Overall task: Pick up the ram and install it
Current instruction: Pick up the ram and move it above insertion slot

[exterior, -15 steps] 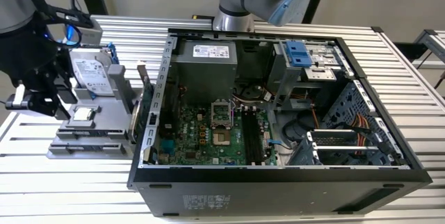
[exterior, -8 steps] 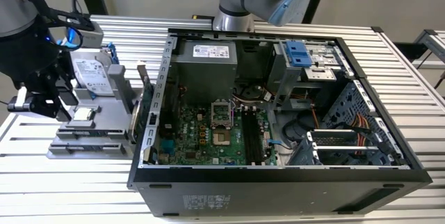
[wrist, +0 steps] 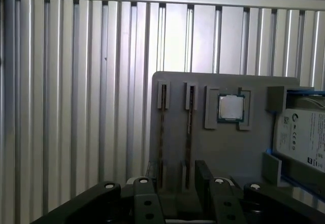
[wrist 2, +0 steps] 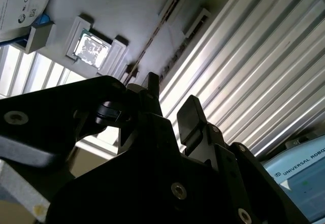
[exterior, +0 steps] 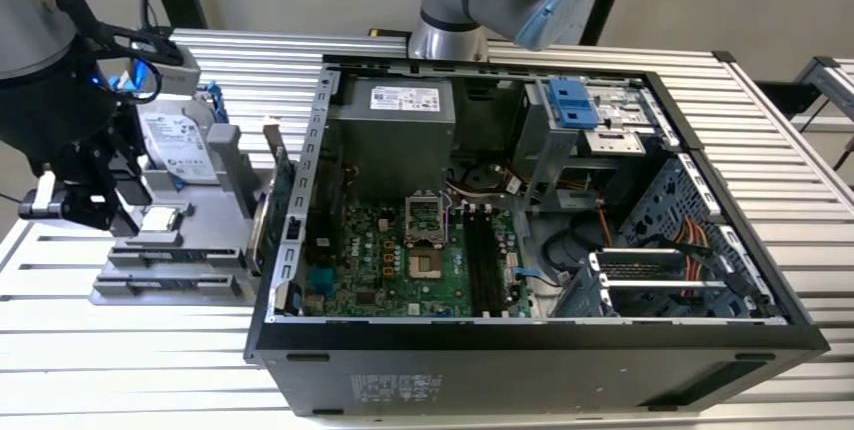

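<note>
We see the arm (exterior: 34, 20) cut off at nine o'clock in the exterior view, the hard drive (wrist: 302, 137) clipped in the first wrist view, and the ram (wrist: 188, 132) edge-on, chips too small to tell.

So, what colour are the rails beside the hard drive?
Blue rails, clearest in the first wrist view.

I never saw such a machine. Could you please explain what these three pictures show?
This is a robot arm with a gripper at its end. The exterior view, from off the arm, shows a slatted metal table with an open computer case. Both wrist views come from cameras riding on the arm, looking past the gripper. Near it a grey holder carries two thin ram sticks on edge, a square processor chip and a hard drive. The gripper is open and holds nothing.
</note>
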You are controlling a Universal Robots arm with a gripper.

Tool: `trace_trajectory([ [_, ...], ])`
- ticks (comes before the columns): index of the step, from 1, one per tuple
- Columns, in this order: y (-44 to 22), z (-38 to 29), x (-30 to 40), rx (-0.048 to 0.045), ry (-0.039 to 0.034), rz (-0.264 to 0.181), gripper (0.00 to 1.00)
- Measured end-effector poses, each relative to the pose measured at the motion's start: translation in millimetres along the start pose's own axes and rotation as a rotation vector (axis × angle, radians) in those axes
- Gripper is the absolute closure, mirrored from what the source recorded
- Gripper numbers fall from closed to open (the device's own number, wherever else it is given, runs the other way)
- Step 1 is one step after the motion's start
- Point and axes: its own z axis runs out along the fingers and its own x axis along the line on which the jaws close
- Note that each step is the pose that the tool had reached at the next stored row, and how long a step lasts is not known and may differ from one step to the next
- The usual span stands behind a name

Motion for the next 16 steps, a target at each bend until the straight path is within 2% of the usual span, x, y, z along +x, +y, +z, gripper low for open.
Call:
trace_trajectory([
  [16, -0.2, 9.1, 0.2, -0.0044, 0.0018, 0.000, 0.00],
])
